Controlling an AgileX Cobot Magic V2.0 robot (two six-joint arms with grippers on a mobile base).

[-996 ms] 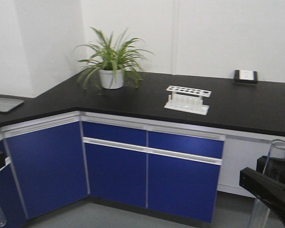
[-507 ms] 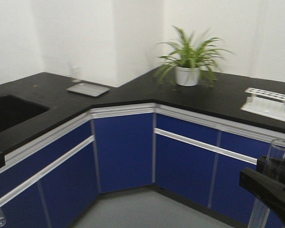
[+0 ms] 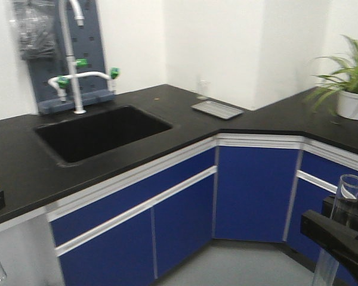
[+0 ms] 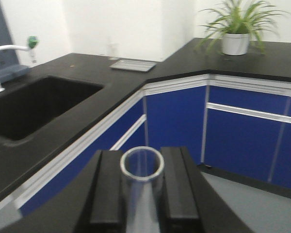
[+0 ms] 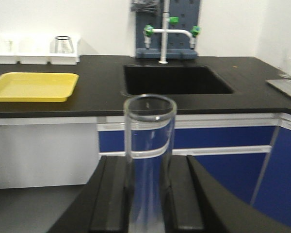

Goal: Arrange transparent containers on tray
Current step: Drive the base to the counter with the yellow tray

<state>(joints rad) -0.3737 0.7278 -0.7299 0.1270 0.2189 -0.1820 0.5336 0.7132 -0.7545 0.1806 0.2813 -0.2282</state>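
Pinching one test tube (image 4: 142, 167) in the left gripper (image 4: 142, 155), black fingers (image 4: 106, 189) pressed against its sides, open rim toward the wrist camera. Same on the right gripper (image 5: 148, 162): clamping the second test tube (image 5: 149, 131), upright in the front view. Holding both tubes in the air, well apart from the yellow tray (image 5: 34, 86). Seeing that tray flat on the black counter (image 5: 102, 97), left of the sink (image 5: 177, 80) in the right wrist view, just in front of the white bins (image 5: 34, 54). Spotting a clear beaker (image 5: 63, 44) in the rightmost bin, faucet (image 5: 162, 39) behind the sink, potted plant (image 4: 235, 29) further along the counter.
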